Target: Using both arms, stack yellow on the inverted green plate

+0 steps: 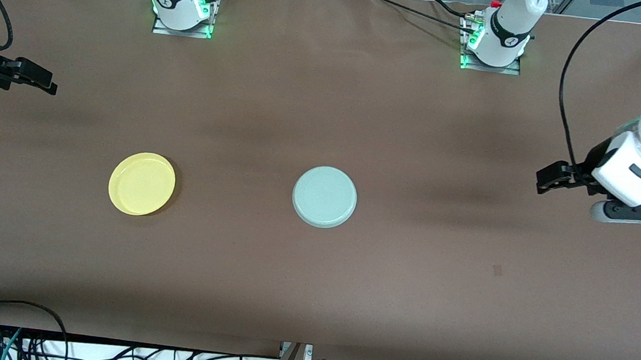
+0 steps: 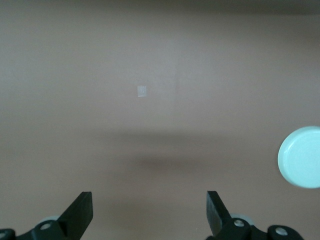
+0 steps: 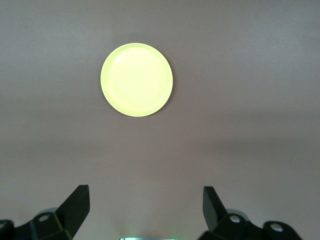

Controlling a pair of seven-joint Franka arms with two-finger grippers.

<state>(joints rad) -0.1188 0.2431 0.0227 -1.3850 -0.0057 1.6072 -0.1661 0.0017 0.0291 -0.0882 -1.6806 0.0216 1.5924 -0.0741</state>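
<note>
1. Brown paper-like covering spans the table (image 1: 310,285), on which two small plates lie well apart and untouched.
2. The yellow plate (image 1: 142,183) sits rim-up toward the right arm's end of the table; the green plate (image 1: 325,197) lies near the middle, flat underside up, so it appears already inverted.
3. The right end effector (image 1: 41,82) hangs over bare table at the right arm's end, its fingers spread wide and holding nothing; its wrist view shows the yellow plate (image 3: 136,80) ahead of the open fingers.
4. The left end effector (image 1: 550,177) hangs over the table's left-arm end, also wide and empty, with the green plate (image 2: 301,157) just at the edge of its wrist view.
5. Judged from this layout, the stacking has not yet begun: the yellow plate must first be lifted.
6. The risk lies in the shallow rim: a pinch on so thin an edge could slip or tip the plate, and a careless set-down could push the green plate across the smooth covering or leave the yellow one off-centre.
</note>
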